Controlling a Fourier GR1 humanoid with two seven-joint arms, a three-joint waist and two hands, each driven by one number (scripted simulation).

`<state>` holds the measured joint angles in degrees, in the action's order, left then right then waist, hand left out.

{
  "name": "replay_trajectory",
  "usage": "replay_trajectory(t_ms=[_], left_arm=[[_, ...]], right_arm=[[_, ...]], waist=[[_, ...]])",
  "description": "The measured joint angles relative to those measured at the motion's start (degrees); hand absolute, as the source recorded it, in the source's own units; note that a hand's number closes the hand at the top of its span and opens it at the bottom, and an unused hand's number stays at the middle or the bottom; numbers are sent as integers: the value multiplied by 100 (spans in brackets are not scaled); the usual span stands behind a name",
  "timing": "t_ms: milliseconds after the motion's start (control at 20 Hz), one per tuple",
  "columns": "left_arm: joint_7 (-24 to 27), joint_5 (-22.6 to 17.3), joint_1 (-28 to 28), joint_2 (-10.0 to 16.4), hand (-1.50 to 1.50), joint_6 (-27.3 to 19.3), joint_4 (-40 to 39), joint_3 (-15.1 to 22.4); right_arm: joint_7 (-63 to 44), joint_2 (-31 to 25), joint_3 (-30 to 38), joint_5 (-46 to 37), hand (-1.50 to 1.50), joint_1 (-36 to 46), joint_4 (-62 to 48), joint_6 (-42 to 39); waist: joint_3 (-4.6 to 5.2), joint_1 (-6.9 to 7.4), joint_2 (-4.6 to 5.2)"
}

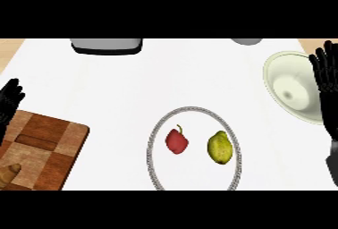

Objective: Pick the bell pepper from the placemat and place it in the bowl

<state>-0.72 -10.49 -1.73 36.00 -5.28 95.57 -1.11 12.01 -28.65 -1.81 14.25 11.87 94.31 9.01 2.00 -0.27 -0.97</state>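
Bell pepper (176,142) on the placemat (149,150), both hands empty.
We see it lying left of a yellow-green fruit (220,147), well apart from the bowl (274,71) at the table's (132,85) right. Our right hand (325,76) is open, fingers straight, over the bowl's right side; our left hand (9,100) rests open at the left edge.

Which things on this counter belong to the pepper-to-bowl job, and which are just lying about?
Job: red pepper; the round placemat under it; the pale bowl at the right.
Lying about: yellow-green fruit on the same placemat; wooden board at the left; grey appliance at the far edge.
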Motion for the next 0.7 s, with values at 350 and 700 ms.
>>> replay_trajectory(t_ms=[350, 700], left_arm=[[-292, 400, 542, -554, 0, -644, -26, 252], [-751, 799, 1006, -1084, 0, -1084, -135, 634]], right_arm=[[-288, 355, -649, -215, 150, -122, -90, -83], [623, 1126, -984, -1106, -150, -1195, -4, 1030]], waist=[[-142, -91, 94], [-193, -110, 93]])
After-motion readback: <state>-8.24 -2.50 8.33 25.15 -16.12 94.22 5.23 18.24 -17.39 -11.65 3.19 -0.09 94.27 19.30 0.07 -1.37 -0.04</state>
